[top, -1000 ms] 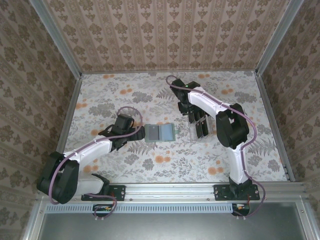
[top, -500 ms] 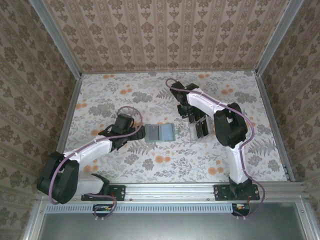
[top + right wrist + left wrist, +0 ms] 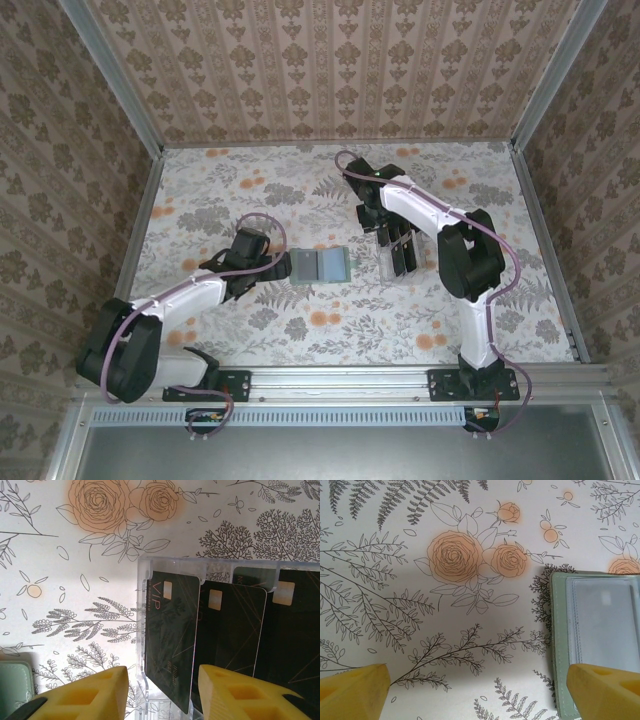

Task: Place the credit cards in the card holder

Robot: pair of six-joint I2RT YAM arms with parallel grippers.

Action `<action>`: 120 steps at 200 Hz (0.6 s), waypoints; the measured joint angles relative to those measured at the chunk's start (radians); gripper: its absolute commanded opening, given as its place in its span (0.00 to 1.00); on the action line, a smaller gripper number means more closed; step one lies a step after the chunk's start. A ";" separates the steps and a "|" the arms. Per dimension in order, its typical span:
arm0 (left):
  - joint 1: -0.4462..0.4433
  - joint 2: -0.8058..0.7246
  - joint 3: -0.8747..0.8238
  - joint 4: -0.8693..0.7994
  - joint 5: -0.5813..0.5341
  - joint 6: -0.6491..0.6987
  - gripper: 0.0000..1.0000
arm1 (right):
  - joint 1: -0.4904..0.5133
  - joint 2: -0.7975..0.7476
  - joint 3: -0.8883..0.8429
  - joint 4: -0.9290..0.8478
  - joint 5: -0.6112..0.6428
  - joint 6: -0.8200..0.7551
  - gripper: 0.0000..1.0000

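Pickup step. Right gripper (image 3: pixel 162 682), fingers apart, straddles the end card (image 3: pixel 170 640) in the rack (image 3: pixel 175 561), unpinched. Left gripper (image 3: pixel 477 682) gapes at the holder (image 3: pixel 592 625). Next: close squarely, lift clear.

We take this for a robot test cell in a lab rather than a home. Three walls of beige damask-print wallpaper (image 3: pixel 330 70) hang on bare silver aluminium frame posts (image 3: pixel 113 75). They box in a white tabletop sheet printed with ferns and orange roses (image 3: pixel 220 180). Two white-and-black robot arms (image 3: pixel 185 297) are bolted to a silver metal rail (image 3: pixel 340 380) at its near edge.
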 measured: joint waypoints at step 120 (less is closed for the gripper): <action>0.000 0.002 0.000 0.008 0.000 0.000 1.00 | -0.009 0.057 0.000 0.000 0.023 -0.002 0.45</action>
